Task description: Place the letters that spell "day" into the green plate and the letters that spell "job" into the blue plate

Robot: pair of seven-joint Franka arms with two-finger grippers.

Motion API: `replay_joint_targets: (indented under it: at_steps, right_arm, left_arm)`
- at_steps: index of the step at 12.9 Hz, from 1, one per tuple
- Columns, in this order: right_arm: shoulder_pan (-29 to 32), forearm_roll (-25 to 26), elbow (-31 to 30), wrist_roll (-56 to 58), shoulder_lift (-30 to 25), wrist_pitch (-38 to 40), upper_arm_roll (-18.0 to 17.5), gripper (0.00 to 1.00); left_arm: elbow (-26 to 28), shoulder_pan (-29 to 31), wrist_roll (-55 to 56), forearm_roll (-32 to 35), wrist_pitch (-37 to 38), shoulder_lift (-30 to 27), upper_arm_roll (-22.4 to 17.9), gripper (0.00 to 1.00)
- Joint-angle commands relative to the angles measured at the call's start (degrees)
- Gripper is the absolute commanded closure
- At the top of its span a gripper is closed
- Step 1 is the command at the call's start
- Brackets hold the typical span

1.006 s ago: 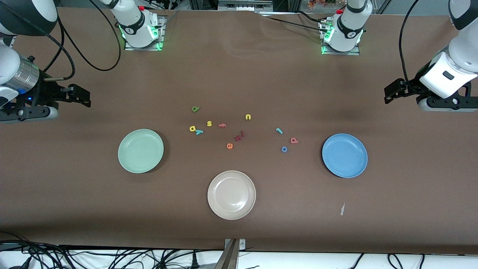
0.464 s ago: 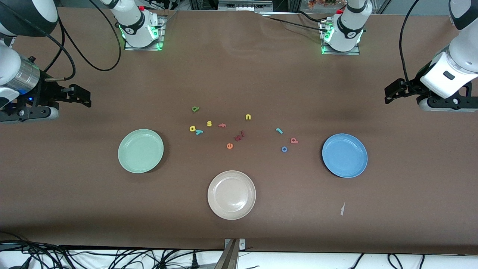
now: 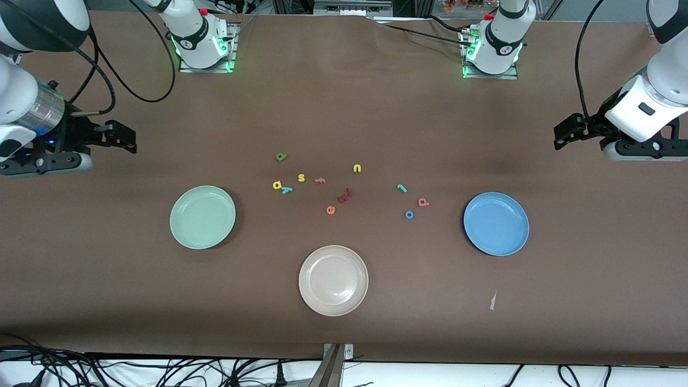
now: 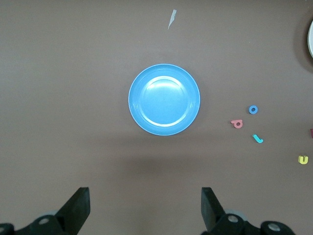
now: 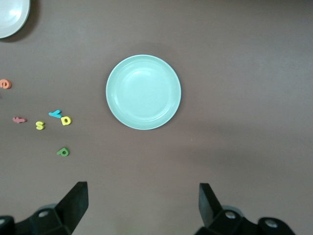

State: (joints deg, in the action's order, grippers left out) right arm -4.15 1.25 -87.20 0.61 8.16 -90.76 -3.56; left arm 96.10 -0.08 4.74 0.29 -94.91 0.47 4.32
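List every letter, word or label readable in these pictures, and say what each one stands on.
No printed words or labels are readable; only loose toy letters lie on the brown table:
"d", dark green
"a", yellow
"y", teal
"s", yellow
"f", orange
"u", yellow
"e", orange
"j", teal
"b", pinkish red
"o", blue
Two dark red letters: too small to read.
Marks on the arm bases: unreadable.

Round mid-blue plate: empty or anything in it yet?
Empty. The round mid-blue plate shows only bare surface in front and left wrist views.
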Motion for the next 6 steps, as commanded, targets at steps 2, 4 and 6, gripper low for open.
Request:
replay_joint_targets:
  at_steps: [2, 4, 6]
  right_arm:
    - [-0.51, -0.81, 0.81, 0.54, 0.89, 0.94, 0.31, 0.0]
    - [-0.51, -0.81, 0.81, 0.19, 0.98, 0.94, 0.31, 0.0]
    - [-0.51, -0.89, 0.98, 0.53, 1.07, 0.94, 0.31, 0.0]
  left_arm:
    - [-1.61, 0.08, -1.23, 0.76, 1.04, 0.67, 0.16, 0.0]
    - [-1.61, 0.0, -1.23, 0.76, 1.13, 0.67, 0.25, 0.0]
    - [-1.61, -0.09, -1.23, 0.76, 1.39, 0.67, 0.42, 0.0]
